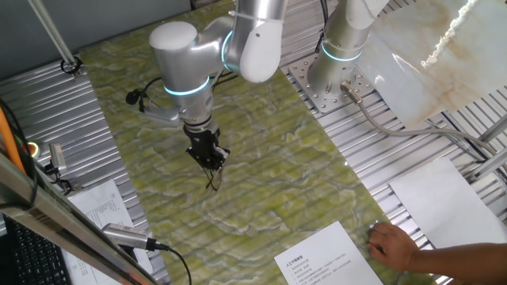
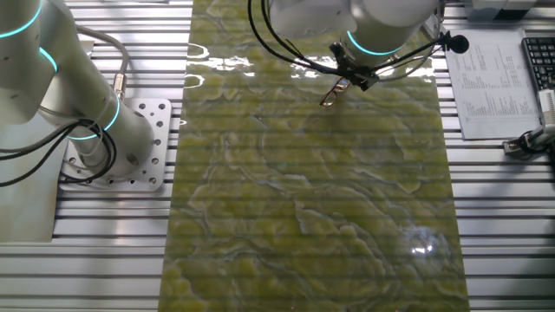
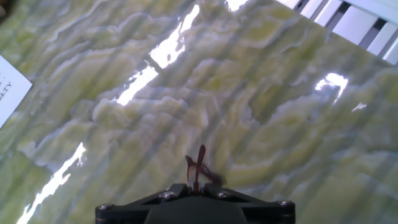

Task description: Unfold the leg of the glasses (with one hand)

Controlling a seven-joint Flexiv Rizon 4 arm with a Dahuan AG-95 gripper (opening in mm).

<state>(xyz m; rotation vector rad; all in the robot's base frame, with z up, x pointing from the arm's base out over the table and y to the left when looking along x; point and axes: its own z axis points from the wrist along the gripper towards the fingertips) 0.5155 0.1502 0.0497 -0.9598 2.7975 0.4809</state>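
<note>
The glasses [image 1: 214, 179] are thin reddish-brown wire eyeglasses, hanging from my black gripper [image 1: 210, 159] just above the green marbled mat. In the other fixed view they [image 2: 329, 95] dangle below the gripper [image 2: 351, 76] at the mat's far end. In the hand view a reddish frame piece [image 3: 199, 165] sticks out from between the closed fingers [image 3: 175, 191], with the mat blurred beyond. The gripper [image 3: 196, 190] is shut on the glasses. The lenses and the rest of the frame are small but can be made out.
A green marbled mat [image 1: 261, 158] covers the table. A second arm's base [image 1: 337, 75] stands at the back right. A human hand [image 1: 392, 245] rests by a paper sheet [image 1: 329, 261] at the front right. Papers and a keyboard [image 2: 539, 61] lie beside the mat.
</note>
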